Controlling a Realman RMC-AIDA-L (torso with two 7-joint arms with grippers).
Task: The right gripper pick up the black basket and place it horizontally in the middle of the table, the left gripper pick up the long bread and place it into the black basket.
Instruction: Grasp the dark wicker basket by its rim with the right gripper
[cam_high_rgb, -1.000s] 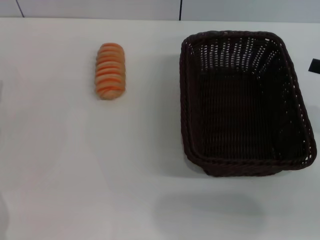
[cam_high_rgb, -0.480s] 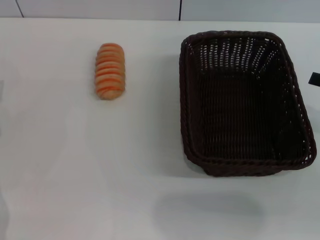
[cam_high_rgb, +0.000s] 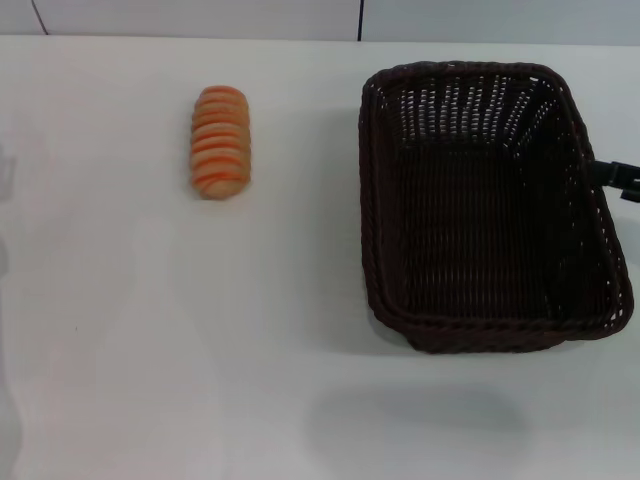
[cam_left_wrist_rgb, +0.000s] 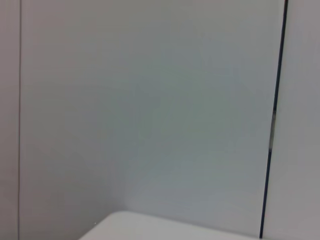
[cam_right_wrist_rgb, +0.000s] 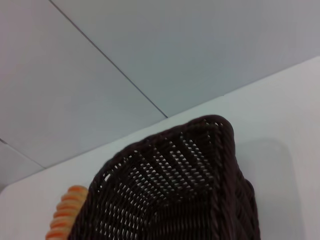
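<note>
The right gripper (cam_high_rgb: 618, 177) is just poking in at the edge of the head view, a black tip lying right against the outer side of the black basket (cam_high_rgb: 490, 205), about halfway along that wall's braided rim. From those fingers the basket lies straight toward the robot's left, its long axis running away from the robot, so crosswise to the reach of the arm; that is the relation the pick-up hangs on, since the rim to be pinched is the long wall directly beside the tip. Only that sliver is showing, so I cannot tell how wide the fingers are standing, nor whether they are touching the wicker or only beside it; nothing appears to be held. The right wrist view is looking across a corner of the black basket (cam_right_wrist_rgb: 185, 190) at close range, with an end of the long bread (cam_right_wrist_rgb: 67, 212) peeking out beyond it. The long bread (cam_high_rgb: 221, 141) is lying on the table (cam_high_rgb: 150, 350) well apart from the basket, on the far side of it from the right fingers, its length also running away from the robot. The left gripper is out of sight, its wrist camera facing a blank wall, so the right arm looks far nearer the work.
</note>
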